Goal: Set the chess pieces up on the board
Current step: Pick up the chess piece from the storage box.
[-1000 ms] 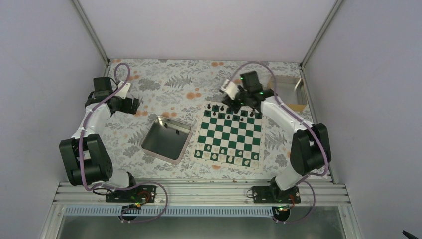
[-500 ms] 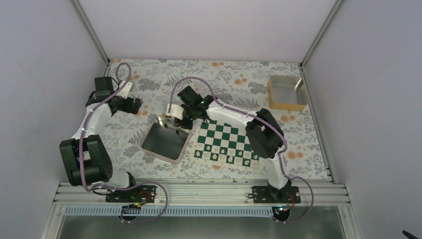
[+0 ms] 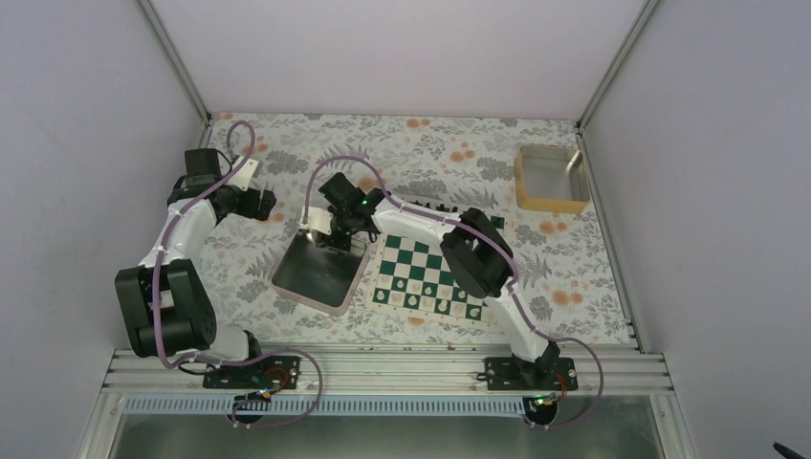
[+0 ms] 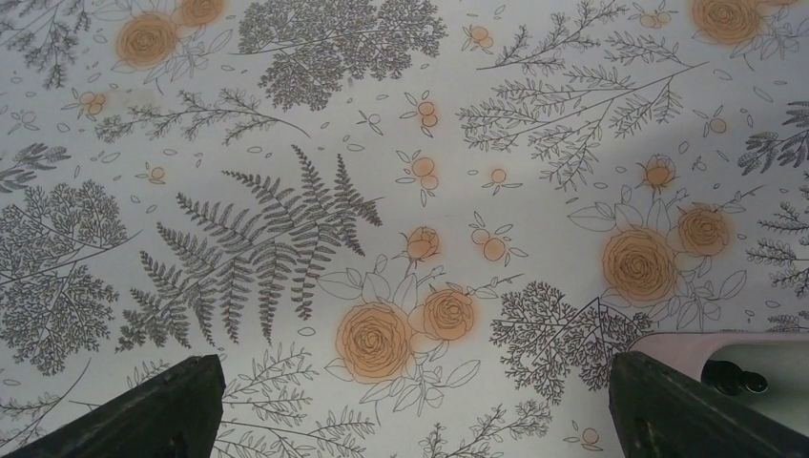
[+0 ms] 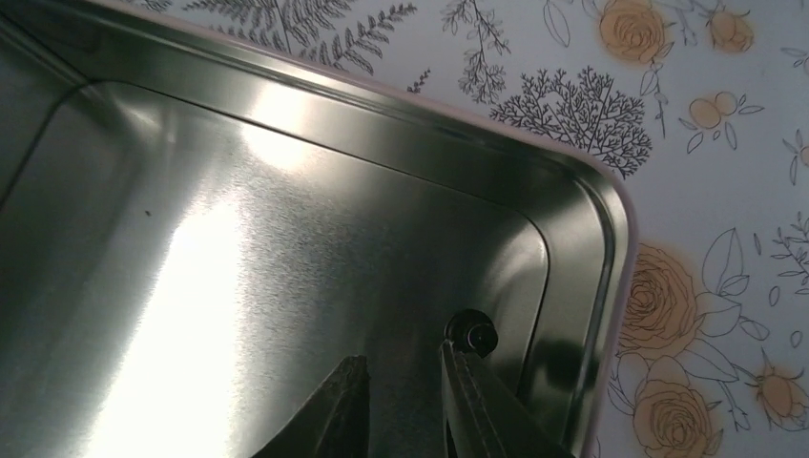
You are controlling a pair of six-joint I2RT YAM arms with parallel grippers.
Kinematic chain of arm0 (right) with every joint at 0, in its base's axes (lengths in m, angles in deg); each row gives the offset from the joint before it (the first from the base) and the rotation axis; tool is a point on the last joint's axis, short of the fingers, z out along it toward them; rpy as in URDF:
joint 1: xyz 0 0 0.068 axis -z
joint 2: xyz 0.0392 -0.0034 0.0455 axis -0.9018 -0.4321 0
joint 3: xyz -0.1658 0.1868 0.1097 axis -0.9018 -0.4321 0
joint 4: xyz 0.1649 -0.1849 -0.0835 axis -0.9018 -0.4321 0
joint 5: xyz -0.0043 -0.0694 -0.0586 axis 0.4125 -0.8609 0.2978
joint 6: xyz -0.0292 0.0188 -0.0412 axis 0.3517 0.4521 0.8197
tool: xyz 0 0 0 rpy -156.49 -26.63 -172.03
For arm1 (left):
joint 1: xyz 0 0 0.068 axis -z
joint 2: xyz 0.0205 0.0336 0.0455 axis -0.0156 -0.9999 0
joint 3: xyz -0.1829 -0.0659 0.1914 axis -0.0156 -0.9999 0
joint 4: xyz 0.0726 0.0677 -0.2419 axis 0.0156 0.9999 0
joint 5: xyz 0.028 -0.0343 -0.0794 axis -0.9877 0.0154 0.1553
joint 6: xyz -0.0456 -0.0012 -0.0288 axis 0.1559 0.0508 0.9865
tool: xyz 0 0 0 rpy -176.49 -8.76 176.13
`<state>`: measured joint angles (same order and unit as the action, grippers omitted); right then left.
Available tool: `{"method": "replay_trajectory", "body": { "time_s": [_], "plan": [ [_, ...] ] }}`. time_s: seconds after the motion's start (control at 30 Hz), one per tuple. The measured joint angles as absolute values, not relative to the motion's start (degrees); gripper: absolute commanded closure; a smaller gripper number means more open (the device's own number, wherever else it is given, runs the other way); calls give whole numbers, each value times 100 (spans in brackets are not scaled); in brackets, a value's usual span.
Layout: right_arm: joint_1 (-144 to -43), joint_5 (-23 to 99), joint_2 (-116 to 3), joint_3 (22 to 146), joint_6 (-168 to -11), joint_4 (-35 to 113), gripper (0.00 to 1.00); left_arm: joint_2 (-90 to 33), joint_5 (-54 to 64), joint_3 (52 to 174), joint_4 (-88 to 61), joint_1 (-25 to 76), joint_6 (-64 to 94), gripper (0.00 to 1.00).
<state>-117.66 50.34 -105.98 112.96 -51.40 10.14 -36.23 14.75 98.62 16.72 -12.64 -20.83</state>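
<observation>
The green and white board point(image 3: 413, 265) lies right of centre, partly under my right arm. Black chess pieces point(image 3: 442, 207) stand along its far edge and pale ones on its near rows. My right gripper point(image 3: 337, 239) reaches into the shiny metal tray point(image 3: 311, 277). In the right wrist view its jaws point(image 5: 401, 355) stand a little apart with nothing between them. One black chess piece point(image 5: 474, 336) lies on the tray floor just outside the right fingertip. My left gripper point(image 4: 412, 363) hangs wide open over the floral cloth, holding nothing.
The tray's corner point(image 4: 768, 345) shows at the lower right of the left wrist view, with small dark pieces point(image 4: 735, 379) inside. A tan box point(image 3: 550, 179) sits at the back right. The tray's raised rim point(image 5: 611, 248) is close to my right fingers.
My right arm has swung left from the board's far edge to the metal tray and now reaches into its far left corner. The left arm has barely moved.
</observation>
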Motion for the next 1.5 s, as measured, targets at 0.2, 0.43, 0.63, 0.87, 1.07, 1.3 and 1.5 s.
{"method": "replay_trajectory", "body": {
  "time_s": [0.2, 0.43, 0.63, 0.87, 1.07, 1.3, 1.5],
  "plan": [
    [-11805, 4822, -10749, 11407, -5158, 1025, 72, -3599, 1547, 9862, 1669, -1264, -2098, 0],
    [-11908, 4431, -10773, 11445, -5151, 1133, 72, -3596, 1604, 9860, 1669, -1264, -2109, 0],
    [-12061, 3961, -10790, 11447, -5127, 1216, 72, -3585, 1641, 9831, 1665, -1264, -2155, 0],
    [-12227, 3467, -10795, 11447, -5073, 1301, 72, -3574, 1709, 9790, 1667, -1264, -2185, 0],
    [-12301, 3213, -10893, 11447, -4994, 1316, 72, -3574, 1728, 9790, 1667, -1264, -2190, 0],
    [-12325, 3115, -10996, 11436, -4983, 1290, 79, -3574, 1763, 9790, 1669, -1264, -2190, 0],
    [-12327, 3113, -10996, 11436, -4981, 1288, 78, -3574, 1781, 9790, 1669, -1264, -2190, 0]
  ]
}}
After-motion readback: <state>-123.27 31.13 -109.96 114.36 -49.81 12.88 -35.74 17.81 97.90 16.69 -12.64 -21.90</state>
